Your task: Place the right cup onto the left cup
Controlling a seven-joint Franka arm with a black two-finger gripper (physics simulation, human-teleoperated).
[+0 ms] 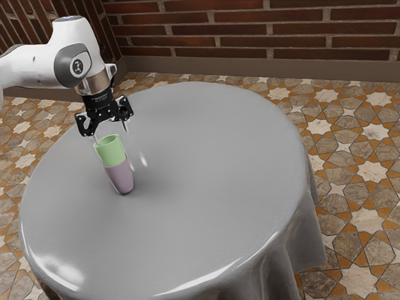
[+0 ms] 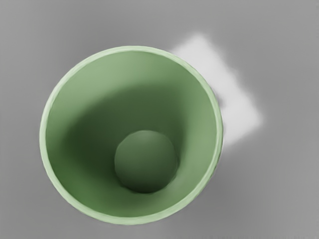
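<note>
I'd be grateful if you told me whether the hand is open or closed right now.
Hand: open, fingers spread apart by the top of the green cup, holding nothing.

White robot arm point(image 1: 28, 65): cut off at the exterior view's left edge; lettering too small to read. Round worktop, grey cloth covering point(image 1: 206, 169): cut off at lower frame. Red-brown brick wall point(image 1: 250, 30): cut off along upper frame. Tapered pale green cup point(image 1: 112, 152): outer base hidden, exterior view. Whitish patch point(image 2: 241, 109), wrist view: borders blurred, part hidden behind green rim.
</note>
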